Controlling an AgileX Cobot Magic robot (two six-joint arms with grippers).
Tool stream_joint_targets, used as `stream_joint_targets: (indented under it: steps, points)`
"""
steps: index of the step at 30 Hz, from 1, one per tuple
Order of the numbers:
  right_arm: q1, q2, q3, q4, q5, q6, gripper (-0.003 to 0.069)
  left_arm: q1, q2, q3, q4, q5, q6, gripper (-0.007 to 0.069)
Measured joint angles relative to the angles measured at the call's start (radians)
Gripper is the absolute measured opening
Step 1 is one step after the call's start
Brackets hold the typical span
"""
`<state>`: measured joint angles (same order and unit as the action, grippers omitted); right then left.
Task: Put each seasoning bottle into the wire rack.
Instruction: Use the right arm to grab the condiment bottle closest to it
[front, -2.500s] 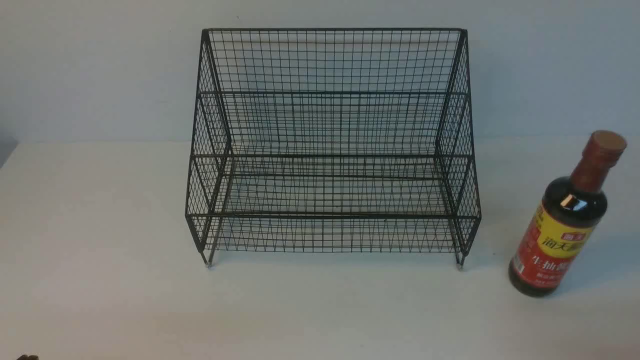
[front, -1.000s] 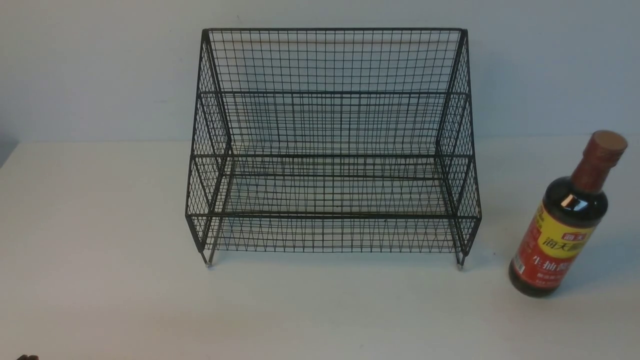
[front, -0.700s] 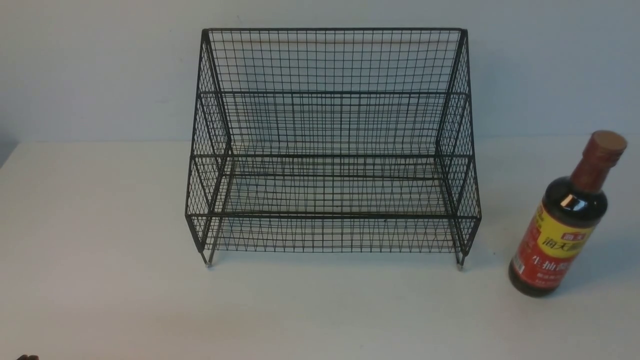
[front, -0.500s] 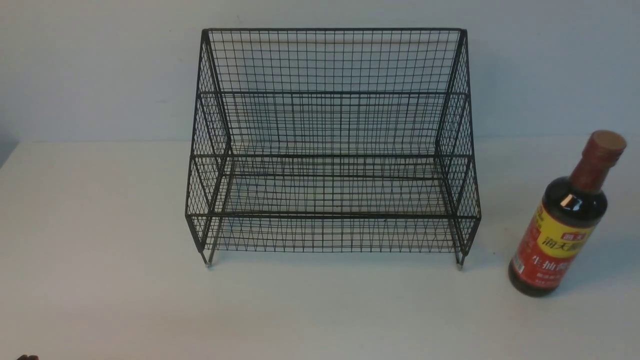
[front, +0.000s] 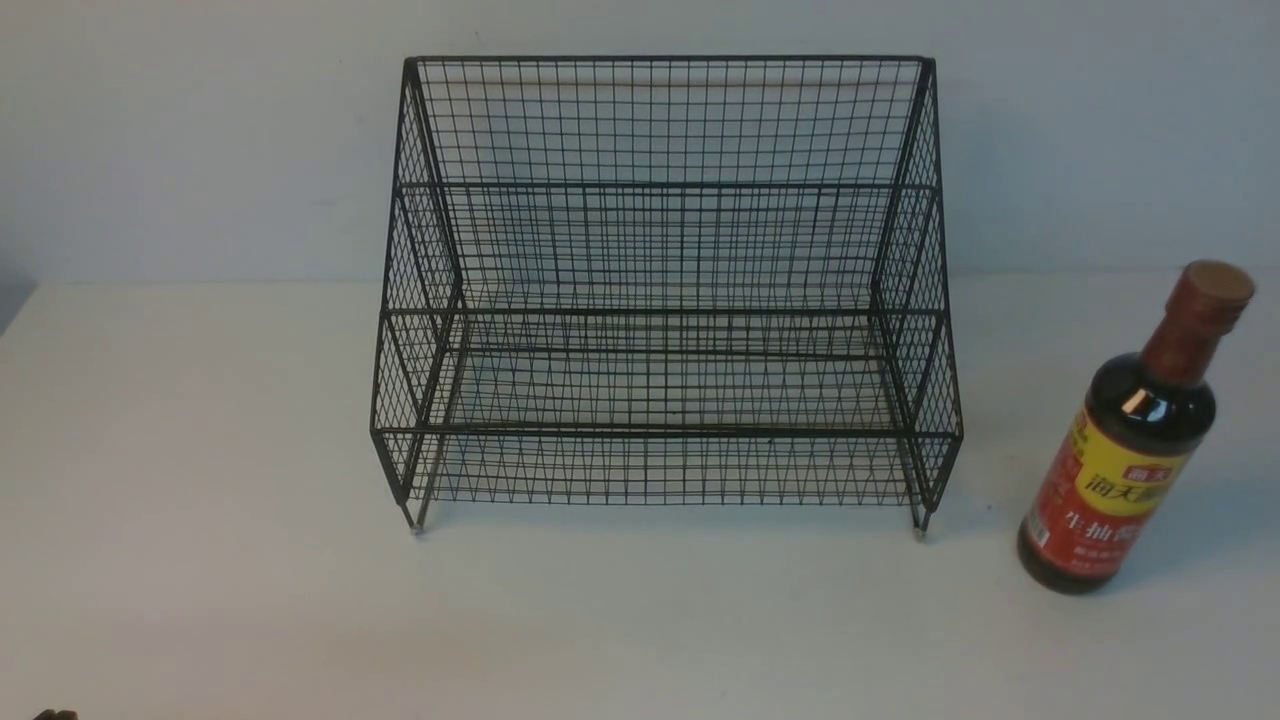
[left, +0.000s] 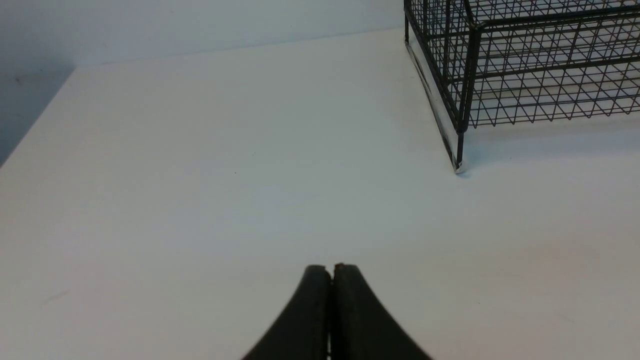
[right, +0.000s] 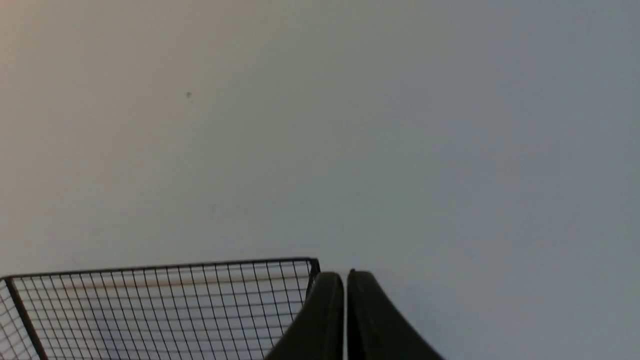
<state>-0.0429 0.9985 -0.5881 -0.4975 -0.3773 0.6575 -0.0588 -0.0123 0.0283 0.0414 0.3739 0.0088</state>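
The seasoning bottle (front: 1128, 440) stands upright on the white table at the far right, dark liquid, red neck wrap, tan cap, yellow-and-red label. The black wire rack (front: 660, 300) stands in the middle against the back wall, both tiers empty. It also shows in the left wrist view (left: 520, 65) and its top corner in the right wrist view (right: 165, 310). My left gripper (left: 330, 270) is shut and empty, low over bare table left of the rack. My right gripper (right: 345, 276) is shut and empty, raised and facing the wall. The bottle is out of both wrist views.
The white table (front: 200, 500) runs to a pale back wall (front: 200, 140). The table's left edge shows in the left wrist view (left: 30, 135). A small dark part of the left arm shows at the front view's bottom left corner (front: 55, 715).
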Motion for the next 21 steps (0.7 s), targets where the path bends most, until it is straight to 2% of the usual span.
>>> stream_joint_targets:
  steps: [2, 3, 4, 6, 7, 8, 10, 11, 13, 16, 21]
  points:
    - [0.0, 0.023, 0.0, -0.012, -0.005, 0.007, 0.0051, 0.0, 0.0, 0.0, 0.0, 0.0, 0.0, -0.0013]
    - [0.0, 0.049, 0.0, -0.027, -0.01, 0.021, 0.0107, 0.0, 0.0, 0.0, 0.0, 0.0, 0.0, -0.0013]
    - [0.0, 0.053, 0.0, -0.027, -0.01, 0.021, 0.0114, 0.0, 0.0, 0.0, 0.0, 0.0, 0.0, -0.0013]
    - [0.0, 0.082, 0.0, -0.041, -0.014, 0.026, 0.019, 0.0, 0.0, 0.0, 0.0, 0.0, 0.0, -0.0013]
    - [0.0, 0.104, 0.0, -0.046, -0.017, 0.028, 0.0267, 0.0, 0.0, 0.0, 0.0, 0.0, 0.0, -0.0013]
    - [0.0, 0.109, -0.001, -0.047, -0.017, 0.028, 0.0288, 0.0, 0.0, 0.0, 0.0, 0.0, 0.0, -0.0013]
    - [0.0, 0.134, -0.001, -0.048, -0.016, 0.028, 0.0408, 0.0, 0.0, 0.0, 0.0, 0.0, 0.0, -0.0013]
    - [0.0, 0.135, -0.001, -0.048, -0.016, 0.028, 0.0418, 0.0, 0.0, 0.0, 0.0, 0.0, 0.0, -0.0013]
    - [0.0, 0.15, -0.001, -0.057, 0.002, 0.029, 0.0535, 0.0, 0.0, 0.0, 0.0, 0.0, 0.0, -0.0013]
    - [0.0, 0.152, -0.001, -0.107, 0.024, 0.044, 0.061, 0.0, 0.0, 0.0, 0.0, 0.0, 0.0, -0.0013]
    - [0.0, 0.156, -0.001, -0.205, 0.061, 0.068, 0.0638, 0.0, 0.0, 0.0, 0.0, 0.0, 0.0, -0.0013]
